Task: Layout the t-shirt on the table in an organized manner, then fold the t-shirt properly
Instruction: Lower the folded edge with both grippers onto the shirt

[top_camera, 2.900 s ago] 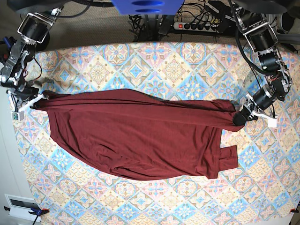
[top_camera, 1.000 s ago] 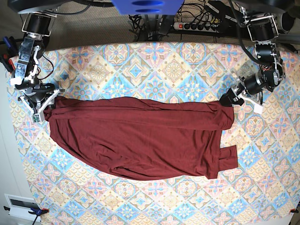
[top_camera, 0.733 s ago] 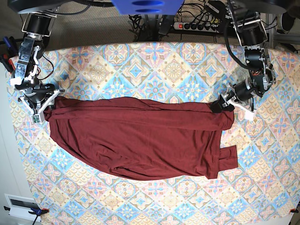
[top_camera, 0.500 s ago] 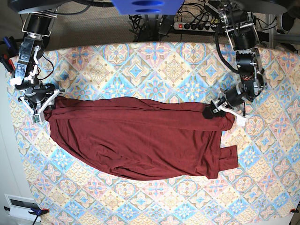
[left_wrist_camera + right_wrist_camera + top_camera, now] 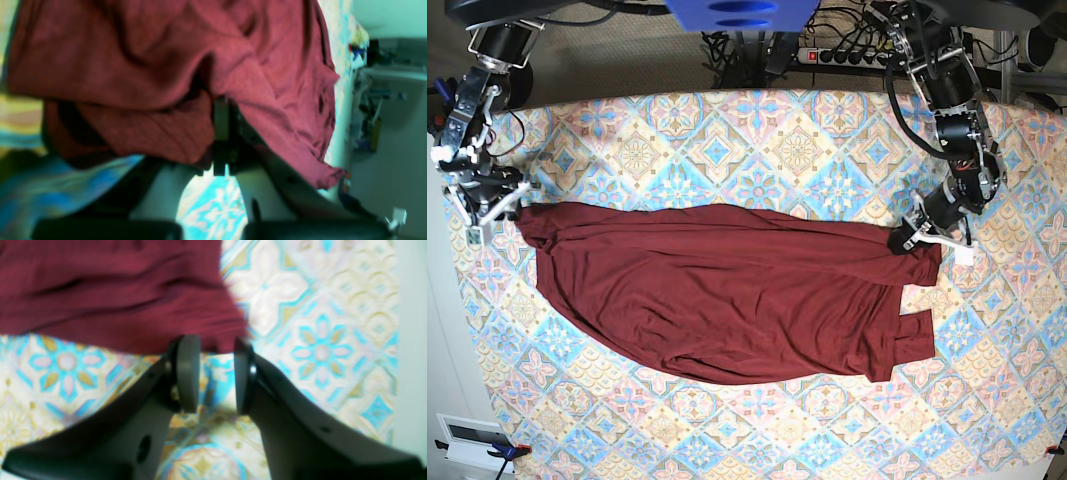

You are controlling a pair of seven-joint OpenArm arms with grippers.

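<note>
Base view: dark maroon knit t-shirt (image 5: pixel 727 295) spread across pastel floral-tiled surface (image 5: pixel 757 140); left hand (image 5: pixel 905 240) clenched on 3 o'clock edge; right hand (image 5: pixel 217 373) released beside 9 o'clock edge

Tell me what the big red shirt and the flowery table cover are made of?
The t-shirt looks like soft knit cloth, matte dark maroon: it sags and wrinkles, and the left wrist view shows fine ribbing. The table wears a thin printed cover with pastel blue, pink and cream tile flowers. It lies flat with no shine, so probably fabric, though it could be a coated sheet.
</note>
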